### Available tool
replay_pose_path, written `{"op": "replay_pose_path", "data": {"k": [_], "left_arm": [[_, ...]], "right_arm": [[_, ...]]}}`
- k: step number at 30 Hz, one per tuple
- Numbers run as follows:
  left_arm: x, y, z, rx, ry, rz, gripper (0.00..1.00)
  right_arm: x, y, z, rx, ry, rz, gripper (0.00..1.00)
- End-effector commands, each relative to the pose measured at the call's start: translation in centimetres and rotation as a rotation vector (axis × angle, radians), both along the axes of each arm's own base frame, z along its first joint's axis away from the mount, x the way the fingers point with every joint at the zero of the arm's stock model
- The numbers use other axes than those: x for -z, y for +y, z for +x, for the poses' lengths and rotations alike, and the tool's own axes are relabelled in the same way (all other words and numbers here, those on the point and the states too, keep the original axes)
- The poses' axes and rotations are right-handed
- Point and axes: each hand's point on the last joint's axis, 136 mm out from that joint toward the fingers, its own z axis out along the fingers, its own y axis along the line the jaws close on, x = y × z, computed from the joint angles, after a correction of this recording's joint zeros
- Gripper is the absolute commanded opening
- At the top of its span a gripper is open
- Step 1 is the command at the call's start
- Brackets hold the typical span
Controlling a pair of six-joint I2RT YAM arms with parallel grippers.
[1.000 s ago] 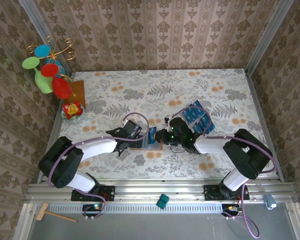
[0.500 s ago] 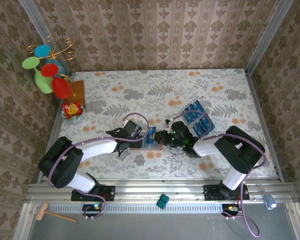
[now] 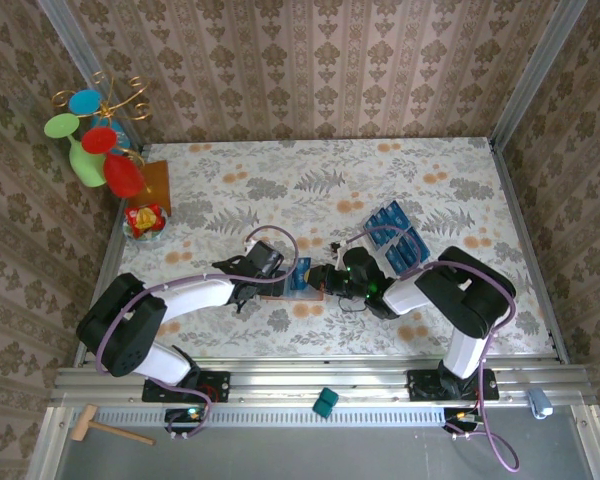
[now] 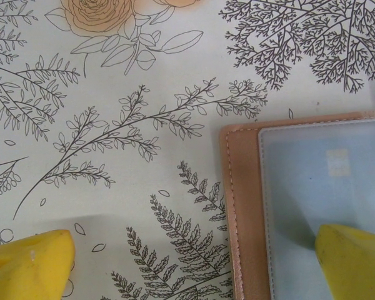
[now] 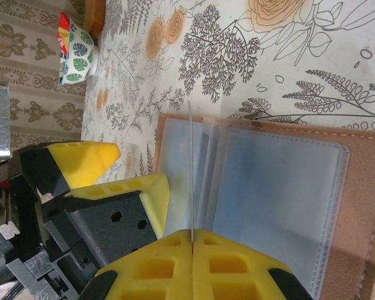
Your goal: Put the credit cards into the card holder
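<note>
1. Two small items lie on the rail at the near edge: a wooden mallet (image 3: pixel 104 429) at the left and a teal block (image 3: pixel 325 403) near the middle.
2. The card holder (image 3: pixel 280 292) lies open and flat on the floral table (image 3: pixel 460 190), near the middle and between the two grippers. Its clear pocket (image 5: pixel 275 194) faces up.
3. The left gripper (image 4: pixel 194 250) reaches in from the left. Its yellow fingers (image 4: pixel 28 265) stand wide apart. One finger is over bare table and the other is over the card holder's left pocket. Nothing is held between them.
4. The right gripper (image 5: pixel 192 234) reaches in from the right. Its fingers are pressed together and clamp a blue credit card (image 3: pixel 301 268), which is seen edge-on in the right wrist view. The card stands upright over the open card holder.
5. The remaining credit cards (image 3: pixel 398 236) lie grouped farther back and to the right, well apart from the card holder.
6. At the far left edge stand a patterned bowl (image 3: pixel 144 220), an amber square (image 3: pixel 156 184) and a gold rack (image 3: pixel 84 160) with coloured goblets.
</note>
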Motion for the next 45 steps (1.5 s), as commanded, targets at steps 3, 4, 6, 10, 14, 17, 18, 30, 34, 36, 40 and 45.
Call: {"op": "replay_pose_path", "data": {"k": [3,4,6,10,14,17,18,30,34,36,40,45], "left_arm": [[1.3,1.7,-1.4,-0.014,0.046,0.070,1.00],[1.3,1.7,-1.4,-0.014,0.048,0.071,1.00],[1.3,1.7,-1.4,-0.013,0.047,0.070,1.00],[1.3,1.7,-1.4,-0.015,0.048,0.070,1.00],[1.3,1.7,-1.4,-0.013,0.048,0.069,1.00],[1.3,1.7,-1.4,-0.011,0.049,0.069,1.00],[1.4,1.7,-1.5,-0.012,0.050,0.070,1.00],[1.3,1.7,-1.5,-0.013,0.049,0.070,1.00],[1.3,1.7,-1.5,-0.013,0.049,0.070,1.00],[1.3,1.7,-1.4,-0.013,0.049,0.068,1.00],[1.2,1.7,-1.4,-0.013,0.050,0.071,1.00],[1.3,1.9,-1.6,-0.015,0.053,0.072,1.00]], "right_arm": [[0.1,0.4,-0.3,-0.012,-0.001,0.027,0.00],[0.3,0.3,-0.4,-0.012,0.003,0.026,0.00],[0.4,0.4,-0.5,-0.015,0.008,0.027,0.00],[0.6,0.3,-0.6,-0.012,0.017,0.028,0.00],[0.9,0.4,-0.7,-0.013,0.030,0.026,0.00],[1.1,0.5,-0.8,-0.011,0.038,0.025,0.00],[1.2,0.5,-0.8,-0.011,0.041,0.024,0.00],[2.1,1.0,-1.3,-0.026,0.068,0.021,0.00],[2.4,0.8,-1.5,-0.025,0.075,0.013,0.00],[2.5,0.7,-1.6,-0.025,0.079,0.012,0.00],[2.9,0.4,-1.9,-0.022,0.087,0.001,0.00],[3.2,0.5,-1.8,-0.023,0.097,-0.001,0.00]]}}
